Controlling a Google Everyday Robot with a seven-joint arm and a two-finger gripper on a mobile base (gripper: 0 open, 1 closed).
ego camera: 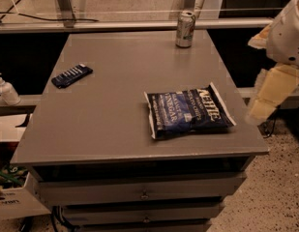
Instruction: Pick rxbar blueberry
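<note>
The rxbar blueberry point(71, 75) lies at the left of the desk point(115, 129). The claw point(269, 94) hangs at the frame's right edge; it is released.

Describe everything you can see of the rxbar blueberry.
The rxbar blueberry is a small, thin, flat bar in a dark navy wrapper with rows of small white text. It lies flat and angled on the grey table, near its left edge, touching only the tabletop. The gripper hangs off the table's right side, far from it.
</note>
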